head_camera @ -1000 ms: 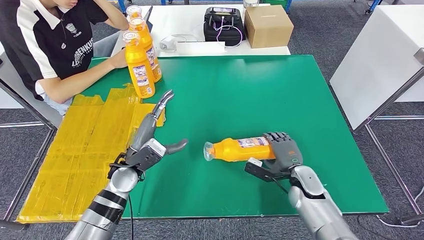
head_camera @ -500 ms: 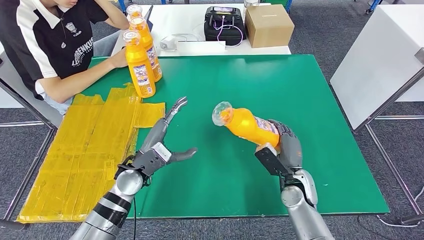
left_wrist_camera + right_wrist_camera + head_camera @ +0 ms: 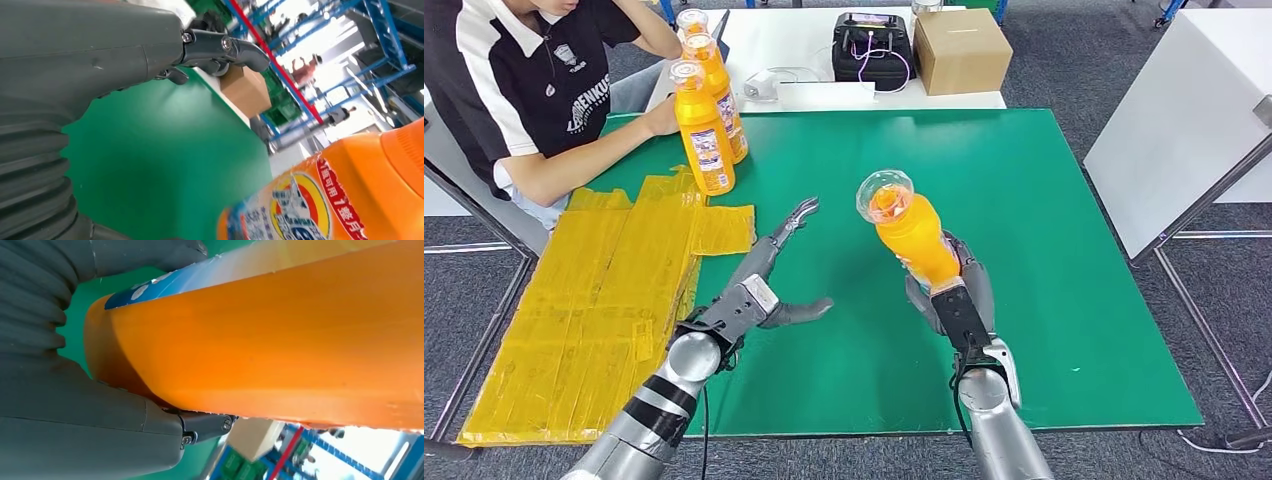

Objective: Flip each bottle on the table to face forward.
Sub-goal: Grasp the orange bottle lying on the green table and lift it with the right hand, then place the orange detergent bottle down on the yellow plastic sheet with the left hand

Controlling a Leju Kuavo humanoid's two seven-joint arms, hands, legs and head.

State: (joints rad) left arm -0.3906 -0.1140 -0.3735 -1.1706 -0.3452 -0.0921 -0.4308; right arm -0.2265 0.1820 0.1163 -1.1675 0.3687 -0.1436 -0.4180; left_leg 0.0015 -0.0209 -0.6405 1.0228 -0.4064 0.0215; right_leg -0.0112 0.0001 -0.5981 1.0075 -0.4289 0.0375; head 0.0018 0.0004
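Orange bottle (image 3: 911, 236) is being held by the right hand (image 3: 951, 293) above the green table (image 3: 1024, 200), near its middle, cap end raised and tilted slightly toward the left hand (image 3: 759, 290). That left hand is being kept empty beside it, fingers spread. Three more orange bottles (image 3: 704, 125) are being steadied upright at the table's far left corner by a seated person (image 3: 534, 90), next to yellow sheeting (image 3: 594, 290).

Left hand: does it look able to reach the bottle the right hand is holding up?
Probably yes. The left hand is open beside the bottle gripped by the right hand, with only bare green table between them.
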